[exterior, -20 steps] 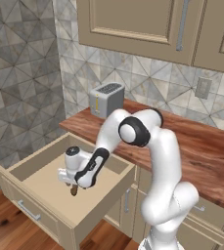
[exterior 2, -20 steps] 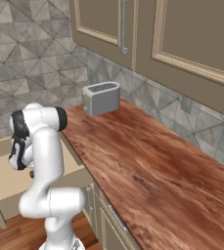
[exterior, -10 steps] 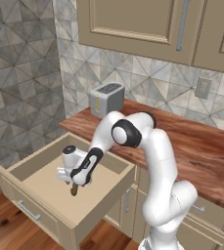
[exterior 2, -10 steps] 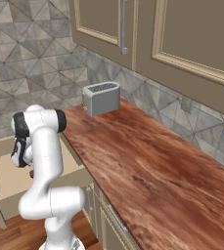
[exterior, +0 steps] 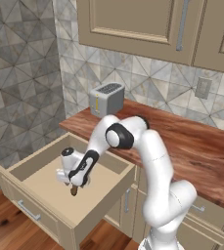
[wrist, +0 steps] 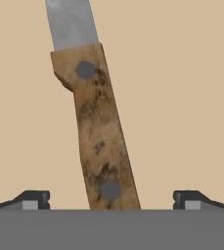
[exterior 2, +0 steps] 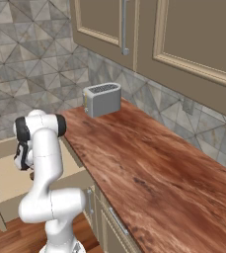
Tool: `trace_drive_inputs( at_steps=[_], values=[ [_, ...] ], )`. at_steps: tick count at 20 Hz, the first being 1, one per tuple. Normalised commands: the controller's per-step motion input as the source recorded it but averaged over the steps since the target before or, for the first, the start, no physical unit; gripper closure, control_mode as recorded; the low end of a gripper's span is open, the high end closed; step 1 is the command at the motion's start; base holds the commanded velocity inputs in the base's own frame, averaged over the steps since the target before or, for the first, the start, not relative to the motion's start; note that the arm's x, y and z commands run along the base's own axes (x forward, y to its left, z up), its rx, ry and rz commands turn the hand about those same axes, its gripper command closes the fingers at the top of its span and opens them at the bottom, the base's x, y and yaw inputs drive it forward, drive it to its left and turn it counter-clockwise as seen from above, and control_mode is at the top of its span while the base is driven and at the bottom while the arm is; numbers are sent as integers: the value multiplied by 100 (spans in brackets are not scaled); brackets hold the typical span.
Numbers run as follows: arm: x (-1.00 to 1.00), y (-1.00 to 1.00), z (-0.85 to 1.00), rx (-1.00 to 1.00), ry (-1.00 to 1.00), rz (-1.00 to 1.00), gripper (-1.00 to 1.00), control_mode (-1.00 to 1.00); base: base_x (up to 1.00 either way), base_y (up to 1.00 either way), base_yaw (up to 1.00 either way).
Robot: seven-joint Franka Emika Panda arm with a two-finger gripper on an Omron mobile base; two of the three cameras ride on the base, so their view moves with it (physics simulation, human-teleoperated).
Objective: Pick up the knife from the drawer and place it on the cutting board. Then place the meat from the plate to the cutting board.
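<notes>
Gripper (wrist: 111, 202) spread wide, holding nothing, low inside the drawer (exterior: 40, 188). Knife (wrist: 96, 132) flat on the drawer floor, wooden handle between the two fingertips (wrist: 33, 199), untouched, blade pointing away ahead.

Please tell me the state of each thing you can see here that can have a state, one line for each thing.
drawer: pulled open
knife: lying flat on the drawer floor, not gripped
pincer: open, low over the knife handle, one tip on each side
upper cabinet doors: closed
toaster: standing on the counter, slots empty
</notes>
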Motion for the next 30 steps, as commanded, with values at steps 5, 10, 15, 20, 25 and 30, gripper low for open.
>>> trace_drive_inputs(
  at_steps=[5,10,15,20,25,30],
  values=[
    [7,2,-33,-3,2,0,-100,-100,0,0,0],
    [5,8,-29,0,0,0,100,-100,0,0,0],
    [2,1,-2,0,-1,0,100,-100,0,0,0],
    [-7,0,13,0,-6,0,100,-100,0,0,0],
    [-33,0,93,1,-25,-13,100,-100,0,0,0],
    [-37,0,100,3,-25,-18,100,-100,0,0,0]
  ],
)
